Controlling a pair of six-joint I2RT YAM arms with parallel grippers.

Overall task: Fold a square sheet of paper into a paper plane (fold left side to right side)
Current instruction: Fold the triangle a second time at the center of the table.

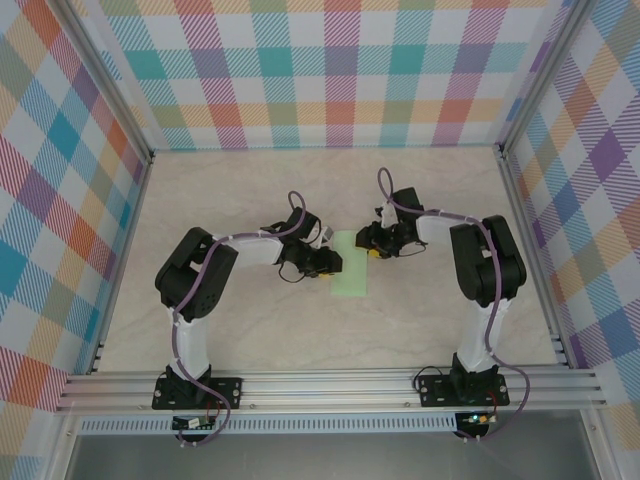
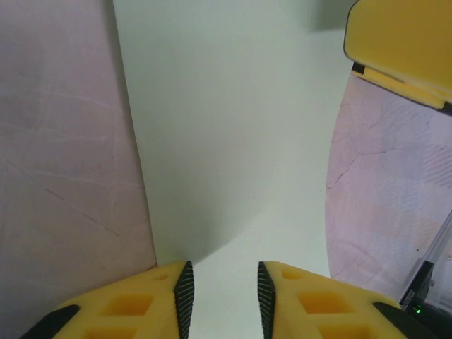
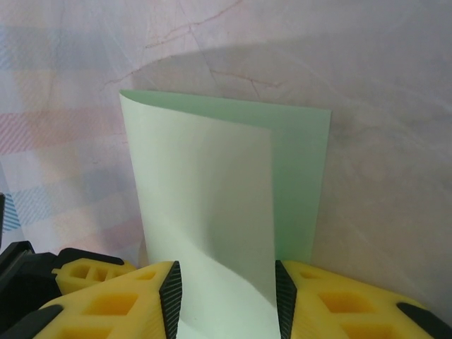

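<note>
Two end effectors working mid-counter: my left end effector [image 1: 325, 262] and my right end effector [image 1: 372, 250], facing each other across one sheet. The square sheet of paper [image 1: 352, 280], pale green, is lying on the counter [image 1: 250, 330] between them as a narrow strip running near to far, doubled over on itself.

My left end effector [image 2: 224, 300] is standing spread: its two black pads [image 2: 185, 296] are sitting apart, paper showing in the gap. The sheet is running wider than that gap, one edge passing under the finger on the left of the wrist view, so I am not pinching it between the pads. Whether the tips are pressing on it, I cannot tell. The paper is stretching away from this wrist, its right edge bowing inward, a yellow finger [image 2: 402, 49] of my right end effector hanging over the far right corner.

My right end effector [image 3: 224, 300] is likewise standing spread, paper filling the gap and carrying on behind both fingers. The top layer is stopping short of the lower one, leaving a band of lower layer showing along the right. It is not lying flat; it is curving up off the lower layer, and the sheet is throwing a shadow on the counter beyond.

From above, my left is sitting at the strip's left edge about halfway along, my right at its right edge toward the far end
</note>
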